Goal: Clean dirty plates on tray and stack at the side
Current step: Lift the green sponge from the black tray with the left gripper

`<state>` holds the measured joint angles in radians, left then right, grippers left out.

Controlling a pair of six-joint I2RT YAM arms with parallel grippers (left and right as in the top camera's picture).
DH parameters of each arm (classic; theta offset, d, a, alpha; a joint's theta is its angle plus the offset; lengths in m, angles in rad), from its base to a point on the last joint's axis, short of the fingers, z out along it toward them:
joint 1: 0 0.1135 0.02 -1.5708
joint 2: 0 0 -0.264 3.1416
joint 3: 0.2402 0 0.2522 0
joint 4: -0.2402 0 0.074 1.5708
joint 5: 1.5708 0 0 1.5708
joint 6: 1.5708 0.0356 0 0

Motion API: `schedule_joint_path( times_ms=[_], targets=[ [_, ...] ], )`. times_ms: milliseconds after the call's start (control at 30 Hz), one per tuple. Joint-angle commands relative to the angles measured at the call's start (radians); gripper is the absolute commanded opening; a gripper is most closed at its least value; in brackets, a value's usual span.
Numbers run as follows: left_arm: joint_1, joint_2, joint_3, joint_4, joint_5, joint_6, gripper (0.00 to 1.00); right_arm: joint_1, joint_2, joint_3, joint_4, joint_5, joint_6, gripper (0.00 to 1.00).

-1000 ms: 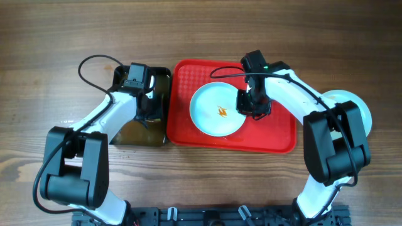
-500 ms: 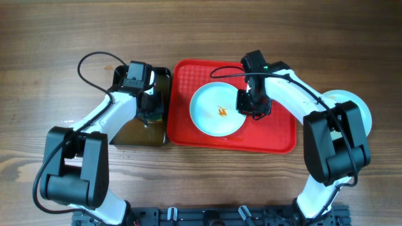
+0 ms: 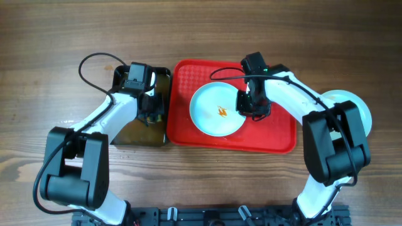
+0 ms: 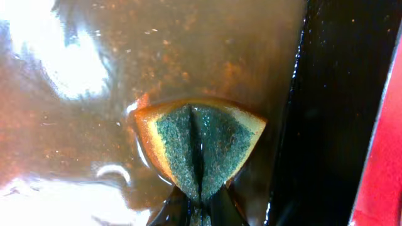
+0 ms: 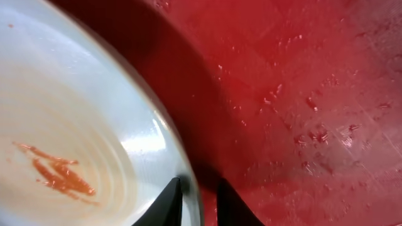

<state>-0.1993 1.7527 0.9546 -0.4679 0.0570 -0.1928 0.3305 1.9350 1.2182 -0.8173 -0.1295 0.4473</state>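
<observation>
Overhead, the left arm reaches into the black tub (image 3: 135,135) of brown water just beside the tray (image 3: 276,137), and the left fingers (image 3: 149,114) sit low over the tub's right side. A second ago they stood wider. Now they are squeezed tight on the sponge (image 4: 198,147).

Left wrist view confirms the hold. The sponge is pinched at its near edge and folded down the middle. Its green scouring face creases into a V, with yellow foam showing round the edge. It lies in the murky water next to the tub's black wall (image 4: 326,125). The left arm has shifted only slightly toward the tub's far end.

The right fingers (image 3: 252,108) are at the right edge of the plate (image 3: 210,116). This plate lies on the left half of the red tray, with an orange smear (image 3: 222,112) at its centre. Plate, tray and right arm sit where they were a second ago.

Right wrist view shows the two tips a narrow way apart, astride the plate's rim, one over the pale plate and the other over the red tray. Whether they press on the rim I cannot tell.

Another plate (image 3: 365,116) rests on the wooden surface (image 3: 251,31) to the right of the tray, partly hidden behind the right arm.
</observation>
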Motion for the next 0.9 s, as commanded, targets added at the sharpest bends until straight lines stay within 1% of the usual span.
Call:
schedule_joint_path(
  times_ms=[0, 33, 100, 133, 233, 533, 600, 667, 733, 800, 867],
  targets=[
    [-0.009, -0.066, -0.023, -0.015, 0.013, 0.002, 0.04, -0.002, -0.011, -0.043, 0.050, -0.007, -0.002, 0.19],
    [-0.009, -0.089, -0.023, -0.015, 0.013, 0.002, 0.04, -0.003, -0.011, -0.053, 0.065, -0.009, -0.002, 0.18],
    [-0.009, -0.140, -0.023, -0.015, 0.013, 0.002, 0.04, -0.003, -0.011, -0.066, 0.088, -0.009, -0.002, 0.12],
    [-0.009, -0.172, -0.023, -0.016, 0.013, 0.002, 0.04, -0.003, -0.011, -0.071, 0.093, -0.009, -0.002, 0.05],
    [-0.009, -0.231, -0.023, -0.016, 0.014, 0.002, 0.04, -0.003, -0.011, -0.074, 0.096, -0.009, -0.002, 0.04],
    [-0.009, -0.235, -0.023, -0.006, 0.013, 0.002, 0.04, -0.003, -0.011, -0.074, 0.096, -0.009, -0.002, 0.04],
    [-0.009, -0.241, -0.023, 0.026, 0.013, 0.002, 0.04, -0.003, -0.011, -0.075, 0.095, -0.009, -0.003, 0.04],
    [-0.009, -0.264, -0.023, 0.108, 0.008, 0.002, 0.04, -0.003, -0.011, -0.075, 0.095, -0.008, -0.003, 0.04],
    [-0.009, -0.309, -0.023, 0.186, -0.054, 0.002, 0.04, -0.003, -0.011, -0.075, 0.095, -0.009, -0.003, 0.04],
    [-0.009, -0.358, -0.023, 0.222, -0.098, 0.002, 0.04, -0.003, -0.011, -0.075, 0.095, -0.008, -0.003, 0.04],
    [-0.009, -0.428, -0.023, 0.251, -0.111, 0.006, 0.04, -0.003, -0.011, -0.075, 0.096, -0.008, -0.003, 0.05]
  ],
)
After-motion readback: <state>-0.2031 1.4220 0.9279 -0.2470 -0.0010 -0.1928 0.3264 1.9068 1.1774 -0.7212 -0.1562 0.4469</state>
